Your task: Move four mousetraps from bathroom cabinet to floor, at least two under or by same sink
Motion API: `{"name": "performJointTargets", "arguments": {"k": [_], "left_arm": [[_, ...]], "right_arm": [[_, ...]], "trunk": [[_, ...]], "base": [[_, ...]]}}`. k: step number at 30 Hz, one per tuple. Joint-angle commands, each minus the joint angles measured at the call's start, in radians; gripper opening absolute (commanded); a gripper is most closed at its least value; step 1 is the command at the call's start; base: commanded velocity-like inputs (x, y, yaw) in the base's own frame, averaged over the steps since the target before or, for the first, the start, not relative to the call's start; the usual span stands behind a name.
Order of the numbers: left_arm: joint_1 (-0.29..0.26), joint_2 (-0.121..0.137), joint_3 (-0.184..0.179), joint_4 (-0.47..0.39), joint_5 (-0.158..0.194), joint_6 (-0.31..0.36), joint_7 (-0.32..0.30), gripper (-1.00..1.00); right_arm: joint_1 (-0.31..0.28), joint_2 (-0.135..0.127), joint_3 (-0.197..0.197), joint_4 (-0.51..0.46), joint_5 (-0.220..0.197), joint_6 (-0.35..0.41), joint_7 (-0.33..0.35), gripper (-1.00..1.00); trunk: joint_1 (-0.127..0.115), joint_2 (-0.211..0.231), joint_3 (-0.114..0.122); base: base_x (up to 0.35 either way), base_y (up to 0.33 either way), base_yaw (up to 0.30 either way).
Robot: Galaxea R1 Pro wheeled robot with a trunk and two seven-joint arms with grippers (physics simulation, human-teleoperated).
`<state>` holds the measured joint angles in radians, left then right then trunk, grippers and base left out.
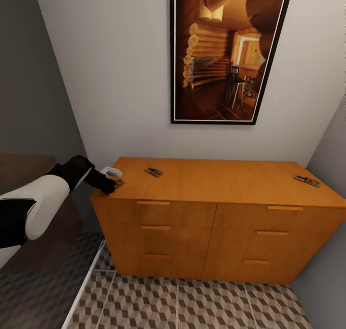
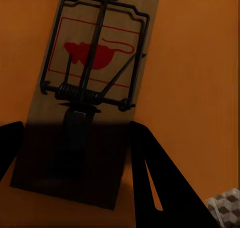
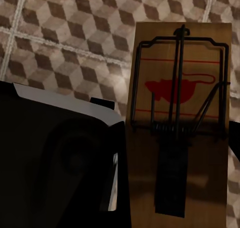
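Your left hand (image 1: 109, 184) sits at the cabinet's (image 1: 211, 213) front left corner, fingers apart either side of a mousetrap (image 2: 85, 95) lying flat on the top. Two more mousetraps rest there: one (image 1: 154, 172) near the back left, one (image 1: 306, 180) at the right edge. Your right hand (image 3: 150, 188) is clamped on a fourth mousetrap (image 3: 180, 113) above the bathroom floor (image 3: 65, 33).

The low orange-wood cabinet (image 1: 211, 208) stands on floor tiles (image 1: 192, 305) patterned in brown, beige and white cubes. On the cabinet's top, flat tan mousetrap boards (image 2: 85, 103) bear dark wire and a red rodent print.
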<state>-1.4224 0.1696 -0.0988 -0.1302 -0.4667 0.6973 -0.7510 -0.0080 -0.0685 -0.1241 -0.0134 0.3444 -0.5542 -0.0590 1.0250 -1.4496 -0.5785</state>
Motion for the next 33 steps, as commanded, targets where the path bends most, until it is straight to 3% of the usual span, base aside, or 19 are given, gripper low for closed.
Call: {"name": "performJointTargets", "arguments": {"k": [1, 33], "left_arm": [[0.001, 0.001, -0.018, 0.024, -0.012, 0.004, -0.008, -1.0], [0.005, 0.001, -0.018, 0.024, -0.012, 0.004, -0.007, -1.0]], "right_arm": [[-0.001, 0.0, -0.007, 0.001, 0.01, -0.003, -0.004, -1.0], [0.0, 0.0, -0.007, 0.001, 0.01, -0.003, -0.004, -1.0]], "trunk": [[0.0, 0.0, 0.001], [0.0, 0.0, 0.053]], "base": [[0.0, 0.0, 0.0], [-0.041, 0.0, 0.0]]}}
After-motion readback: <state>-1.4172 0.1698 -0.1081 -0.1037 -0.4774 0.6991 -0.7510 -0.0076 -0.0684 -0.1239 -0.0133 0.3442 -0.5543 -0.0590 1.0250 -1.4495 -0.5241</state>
